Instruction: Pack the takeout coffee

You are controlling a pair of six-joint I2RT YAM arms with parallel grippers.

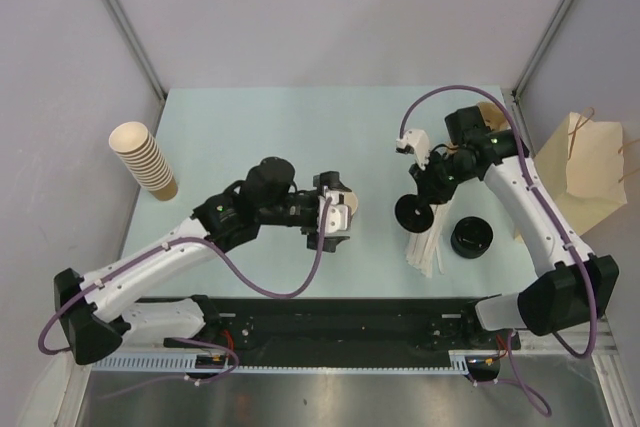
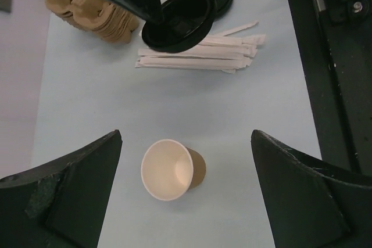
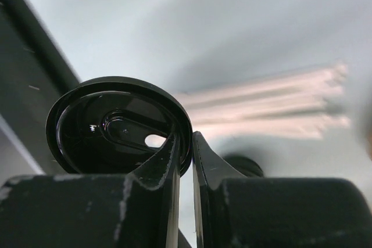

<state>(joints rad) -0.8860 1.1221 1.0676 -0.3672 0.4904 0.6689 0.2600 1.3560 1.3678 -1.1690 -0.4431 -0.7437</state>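
Between the spread fingers of the left gripper [image 2: 186,137], touching neither, the paper cup [image 2: 171,169] sits on the table [image 2: 87,103], pale mouth toward the wrist camera. Right gripper [image 3: 186,143] pinched tight on the rim of a black lid [image 3: 119,132], held close by the wrapped stirrers [image 2: 197,53]. Lid stack [image 1: 471,236] just beside them. Brown pulp carrier tray [image 2: 93,13] beyond the lid, well apart from the cup

Pale blue table [image 1: 250,137], small paper cup [image 2: 168,169], paper-wrapped straws [image 2: 203,53], black lid stack [image 1: 471,237], nested cup stack [image 1: 145,159]
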